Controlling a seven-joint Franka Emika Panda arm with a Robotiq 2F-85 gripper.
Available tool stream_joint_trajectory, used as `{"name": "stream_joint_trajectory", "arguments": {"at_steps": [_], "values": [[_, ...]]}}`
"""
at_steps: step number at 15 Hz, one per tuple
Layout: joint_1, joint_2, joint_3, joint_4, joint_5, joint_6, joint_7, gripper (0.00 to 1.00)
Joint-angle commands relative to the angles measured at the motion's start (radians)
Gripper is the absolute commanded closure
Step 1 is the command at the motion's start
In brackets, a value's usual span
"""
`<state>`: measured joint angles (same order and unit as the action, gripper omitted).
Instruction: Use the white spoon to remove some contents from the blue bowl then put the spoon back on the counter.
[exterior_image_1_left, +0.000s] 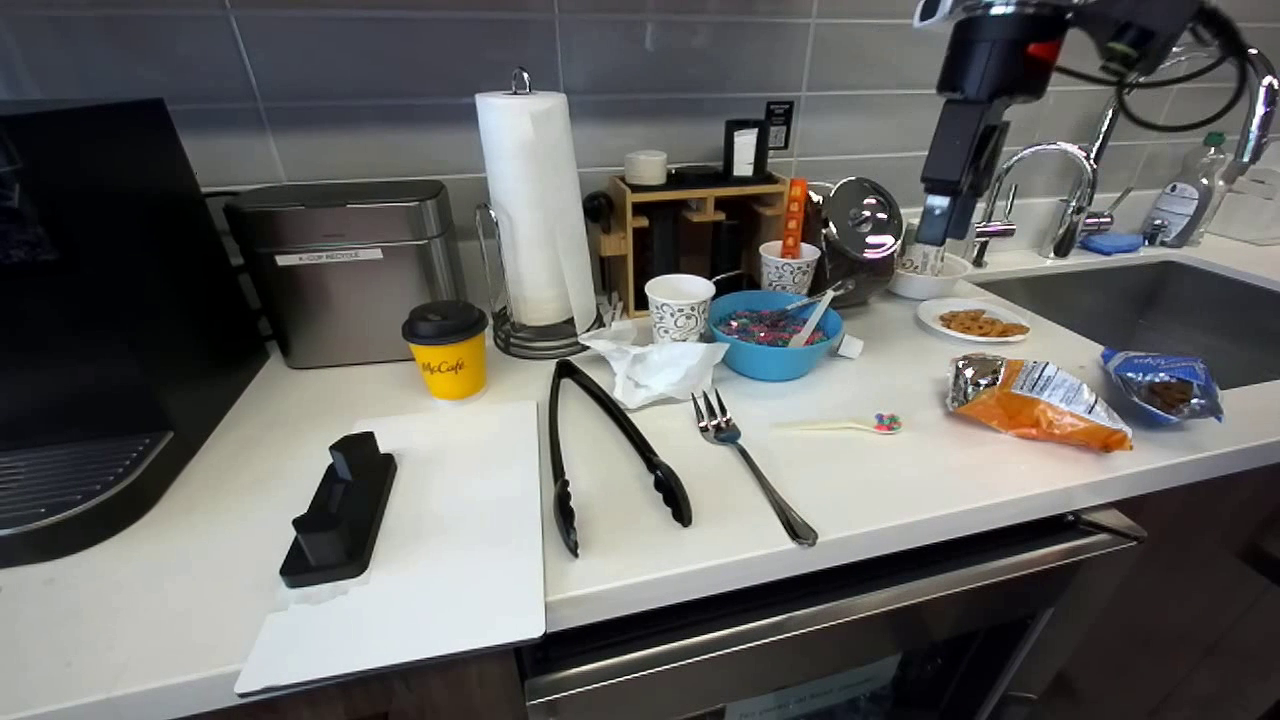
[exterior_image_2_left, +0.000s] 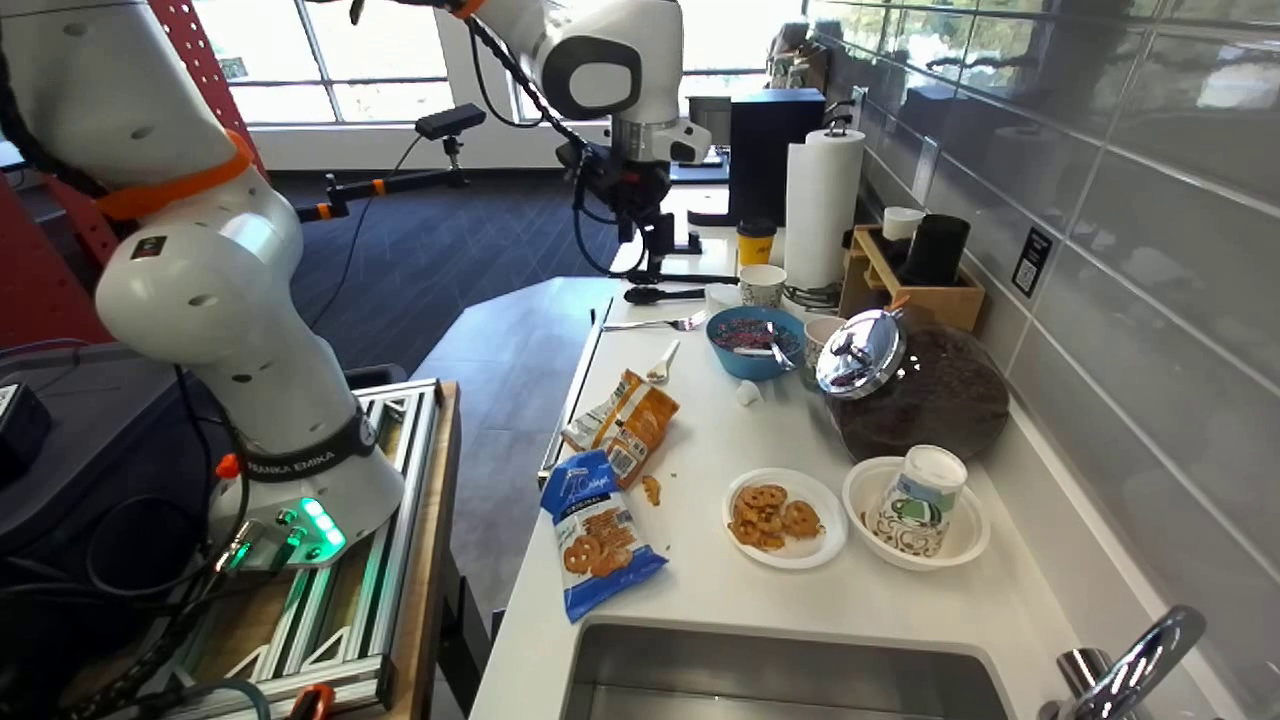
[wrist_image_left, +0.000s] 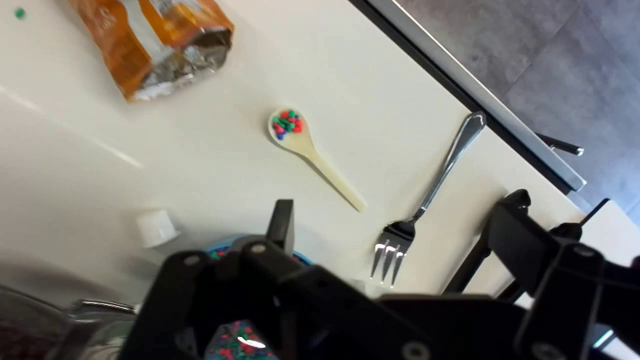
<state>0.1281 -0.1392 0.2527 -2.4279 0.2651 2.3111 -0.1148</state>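
Note:
The white spoon (exterior_image_1_left: 840, 426) lies on the white counter (exterior_image_1_left: 900, 480) with small coloured bits in its bowl end. It shows in an exterior view (exterior_image_2_left: 662, 364) and the wrist view (wrist_image_left: 325, 167). The blue bowl (exterior_image_1_left: 768, 361), full of the same bits, stands behind it, also in an exterior view (exterior_image_2_left: 745, 366). A white handle and a clear handle stick out of it. In the wrist view the bowl's rim (wrist_image_left: 302, 258) is mostly hidden by a finger. My gripper (wrist_image_left: 395, 215) is open and empty, raised above the counter, also in an exterior view (exterior_image_1_left: 936, 220).
A fork (exterior_image_1_left: 760, 480) and black tongs (exterior_image_1_left: 600, 430) lie on the counter beside the spoon. An orange bag (exterior_image_1_left: 1040, 400), a blue bag (exterior_image_2_left: 600, 540) and a pretzel plate (exterior_image_2_left: 785, 555) are on its sink side. A white cup (exterior_image_1_left: 680, 310) and crumpled tissue (exterior_image_1_left: 655, 370) adjoin the bowl.

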Motion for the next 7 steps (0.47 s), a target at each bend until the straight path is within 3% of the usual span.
{"name": "stream_joint_trajectory", "arguments": {"at_steps": [1, 2, 7], "values": [[0.000, -0.246, -0.057, -0.175, -0.034, -0.089, 0.161, 0.00], [0.025, -0.109, -0.064, -0.071, -0.018, -0.049, 0.083, 0.00], [0.021, -0.234, -0.079, -0.163, -0.027, -0.076, 0.143, 0.00]]}}
